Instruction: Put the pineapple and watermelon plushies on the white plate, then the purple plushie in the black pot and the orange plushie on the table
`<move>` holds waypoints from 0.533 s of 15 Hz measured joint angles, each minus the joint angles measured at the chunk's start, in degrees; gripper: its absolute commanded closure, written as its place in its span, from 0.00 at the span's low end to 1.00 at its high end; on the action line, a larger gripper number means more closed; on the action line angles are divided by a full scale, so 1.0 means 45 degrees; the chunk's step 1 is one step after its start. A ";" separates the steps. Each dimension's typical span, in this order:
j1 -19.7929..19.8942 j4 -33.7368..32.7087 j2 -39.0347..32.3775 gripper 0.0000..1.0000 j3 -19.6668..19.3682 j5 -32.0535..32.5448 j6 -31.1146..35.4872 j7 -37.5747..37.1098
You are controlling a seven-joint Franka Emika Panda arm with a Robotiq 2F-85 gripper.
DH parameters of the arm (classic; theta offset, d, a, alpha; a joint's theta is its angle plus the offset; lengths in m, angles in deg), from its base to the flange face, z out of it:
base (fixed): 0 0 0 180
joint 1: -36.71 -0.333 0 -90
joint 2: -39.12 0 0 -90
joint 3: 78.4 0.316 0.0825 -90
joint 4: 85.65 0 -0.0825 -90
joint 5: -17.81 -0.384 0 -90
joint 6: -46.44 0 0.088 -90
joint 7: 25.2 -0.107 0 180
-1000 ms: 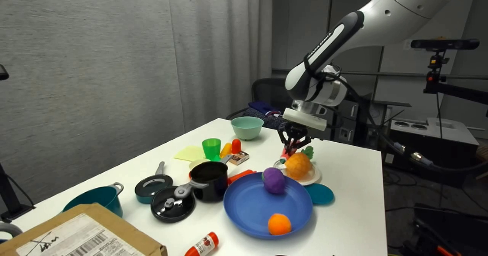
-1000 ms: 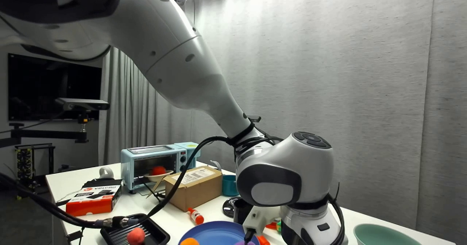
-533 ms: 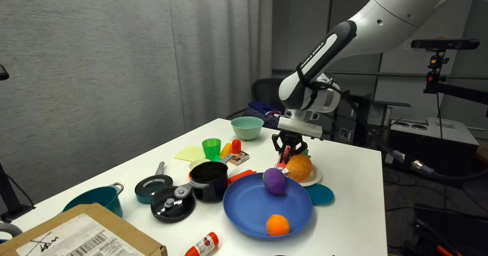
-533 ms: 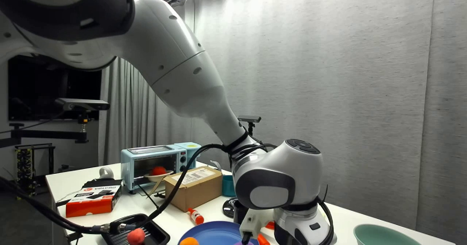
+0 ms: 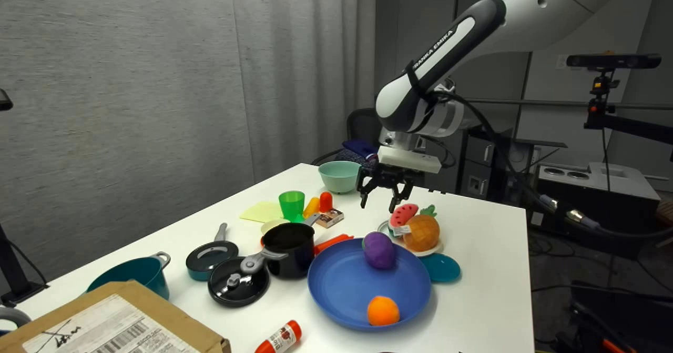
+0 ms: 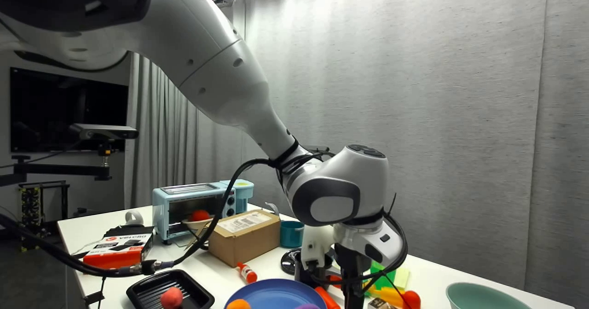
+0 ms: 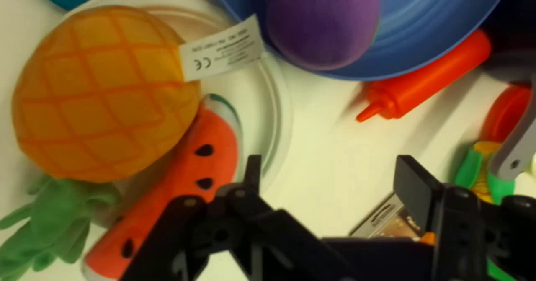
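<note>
Gripper (image 5: 377,207) hangs near white plate (image 7: 253,101), jaws spread, pineapple (image 7: 104,101) and watermelon (image 7: 184,176) on that plate, purple plushie (image 5: 379,251) near it, orange plushie (image 5: 383,311) and black pot (image 5: 297,261) farther from it.

We enter this place as a lab: a white robot arm (image 6: 216,78); a camera (image 5: 612,61) on a black stand (image 5: 639,127); grey curtains (image 6: 158,148); one black screen (image 6: 50,106); a chair (image 5: 363,124); a white counter (image 5: 483,269) carrying a toaster oven (image 6: 191,201).
</note>
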 measured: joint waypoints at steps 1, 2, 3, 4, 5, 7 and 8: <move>-0.0006 -0.0001 0.0226 0.00 0.0183 0.0026 -0.0343 0.0434; -0.0025 -0.0002 0.0429 0.00 0.0354 0.0086 -0.0732 0.0851; -0.0043 -0.0005 0.0581 0.00 0.0491 0.0166 -0.1113 0.1218; -0.0061 -0.0014 0.0688 0.00 0.0617 0.0233 -0.1540 0.1593; -0.0088 -0.0025 0.0755 0.00 0.0717 0.0342 -0.2002 0.1929; -0.0184 -0.0040 0.0762 0.00 0.0827 0.0789 -0.2806 0.2498; -0.0274 -0.0040 0.0729 0.00 0.0835 0.1138 -0.3136 0.2678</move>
